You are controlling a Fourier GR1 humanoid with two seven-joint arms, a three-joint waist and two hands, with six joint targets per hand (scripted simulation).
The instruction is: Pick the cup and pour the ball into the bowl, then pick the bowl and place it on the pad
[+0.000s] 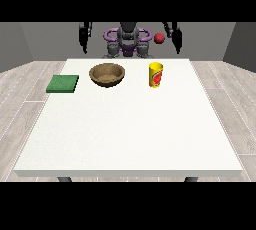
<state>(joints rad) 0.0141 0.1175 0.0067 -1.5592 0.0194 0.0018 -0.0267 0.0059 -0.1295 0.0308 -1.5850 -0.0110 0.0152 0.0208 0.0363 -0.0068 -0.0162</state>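
Where the white table (pixel 125 139) nears its far edge, we record a yellow cylindrical cup with a red label (pixel 156 75), standing upright a little toward the view's right of centre. A small red ball (pixel 159 38) shows above and beyond the cup, in the air, clear of its rim and close beside the hand at the view's right (pixel 175 35). To the cup's left, near but apart from it, we note a round brown wooden bowl (pixel 106 74), upright with its mouth facing up. Further left again, by the table's left edge, lies a flat green square pad (pixel 63 83), a little apart from the bowl. Both black hands are raised above the far edge of the table, touching nothing on it. Of the hand at the view's right, we cannot tell whether it is spread or curled, nor whether it touches the ball. The hand at the view's left (pixel 84 35) hangs likewise, its state equally unclear to us. Between them sits the robot's grey and purple torso (pixel 128 41).
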